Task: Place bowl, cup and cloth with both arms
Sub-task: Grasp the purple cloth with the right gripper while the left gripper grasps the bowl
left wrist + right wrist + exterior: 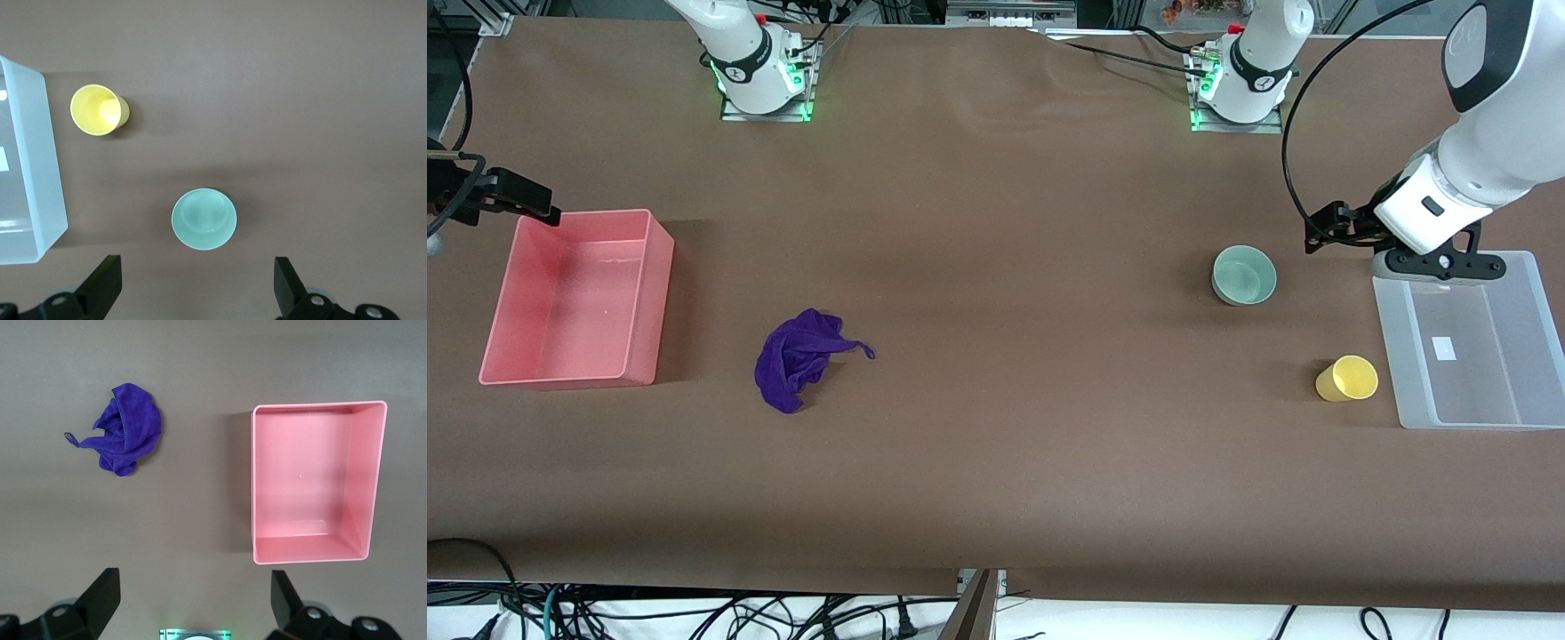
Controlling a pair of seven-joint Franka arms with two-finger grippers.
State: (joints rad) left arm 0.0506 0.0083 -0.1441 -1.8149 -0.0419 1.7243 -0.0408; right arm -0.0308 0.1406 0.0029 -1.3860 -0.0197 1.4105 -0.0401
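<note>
A: Nearest the front camera is the cup [1347, 379], lower right of the frame, upright, just beside the clear bin [1520, 347] but apart from it. Going left to right: pink bin [574, 298] at left, empty; cloth [800, 357] bunched left of centre, well apart from that bin; bowl [1244, 275] right of centre, higher in the frame than the cup.

B: Grippers?

A: Right gripper [511, 197] hangs at the upper-left edge, over the pink bin's corner. Its wrist view shows the fingers [100, 593] spread wide, nothing between them. Left gripper [1329, 227] sits at upper right, over bare table between bowl and clear bin; fingers [103, 280] likewise spread, empty.

B: Risks from here?

A: My judgement: the bowl is glossy and round, so a rim pinch could slip or tip it. The cup is light and close to the clear bin; a descending finger may knock it over or jam against the wall. The cloth's loose tail could drape over the pink bin's edge on release.
</note>
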